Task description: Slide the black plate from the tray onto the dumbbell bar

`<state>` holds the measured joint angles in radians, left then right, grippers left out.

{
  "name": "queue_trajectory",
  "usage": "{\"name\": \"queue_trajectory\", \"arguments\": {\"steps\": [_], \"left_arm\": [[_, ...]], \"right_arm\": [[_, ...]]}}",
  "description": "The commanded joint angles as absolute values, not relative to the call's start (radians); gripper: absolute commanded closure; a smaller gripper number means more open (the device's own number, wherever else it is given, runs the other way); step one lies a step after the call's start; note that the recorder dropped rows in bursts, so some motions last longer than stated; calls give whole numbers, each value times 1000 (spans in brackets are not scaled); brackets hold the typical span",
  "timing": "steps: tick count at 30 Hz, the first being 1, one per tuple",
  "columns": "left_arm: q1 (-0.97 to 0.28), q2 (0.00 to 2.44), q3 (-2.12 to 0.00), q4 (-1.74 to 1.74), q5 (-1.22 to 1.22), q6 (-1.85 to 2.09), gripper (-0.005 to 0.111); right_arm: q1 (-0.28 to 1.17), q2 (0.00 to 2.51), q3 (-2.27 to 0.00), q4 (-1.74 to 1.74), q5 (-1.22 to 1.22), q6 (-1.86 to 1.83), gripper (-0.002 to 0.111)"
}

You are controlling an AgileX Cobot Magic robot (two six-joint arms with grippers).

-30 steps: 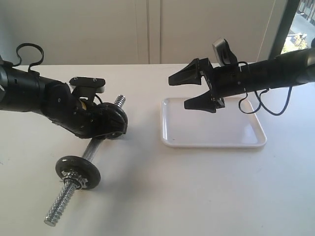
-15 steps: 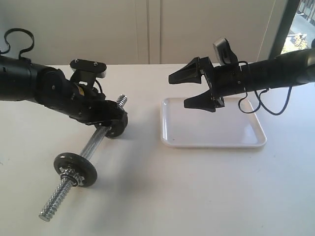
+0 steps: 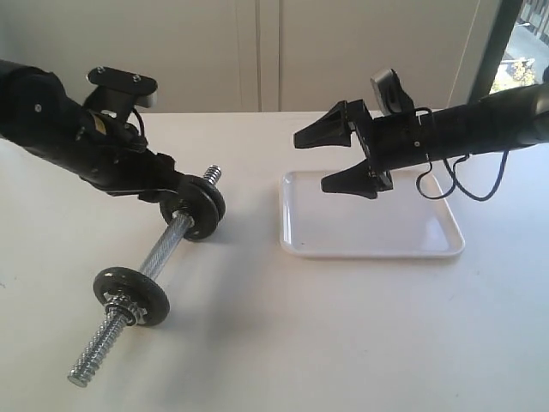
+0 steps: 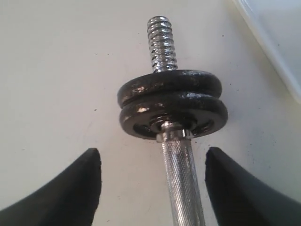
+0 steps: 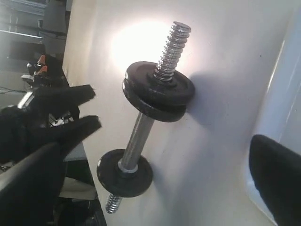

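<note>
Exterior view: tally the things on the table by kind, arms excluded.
Round matte-black iron weight discs: 3, two stacked, one alone
Chrome threaded dumbbell bar: 1
Glossy white plastic tray: 1
Total: 5

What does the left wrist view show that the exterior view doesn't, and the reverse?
Only the left wrist view: the open left gripper straddling the bar without touching it.
Only the exterior view: the open right gripper above the empty glossy white tray, and a third plate near the bar's other end.
Both: bar, stacked plates, white table.
</note>
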<state>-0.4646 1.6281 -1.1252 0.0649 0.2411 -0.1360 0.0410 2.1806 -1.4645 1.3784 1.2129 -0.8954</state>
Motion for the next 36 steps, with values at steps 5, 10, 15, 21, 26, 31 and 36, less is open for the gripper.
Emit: {"name": "queue_trajectory", "arguments": {"steps": [5, 10, 15, 21, 26, 31, 36], "left_arm": [[-459, 1408, -1129, 143, 451, -135, 81], [-459, 1258, -1127, 167, 544, -188, 107], [-459, 1098, -1055, 322, 549, -393, 107], [-459, 954, -951, 383, 543, -446, 107], [-459, 925, -944, 381, 568, -446, 107], [-459, 923, -944, 381, 568, -446, 107], [-459, 924, -944, 381, 570, -446, 107]], "right_arm": [[38, 1988, -1406, 1330, 1221, -917, 46], [38, 1764, -1327, 1330, 1221, -1036, 108], [38, 1507, -1214, 1260, 1081, -1033, 108], [38, 1259, -1083, 1133, 854, -955, 108], [38, 1133, -1022, 1128, 789, -955, 108], [38, 1094, -1022, 1123, 812, -955, 108], [38, 1090, -1022, 1123, 812, -955, 108]]}}
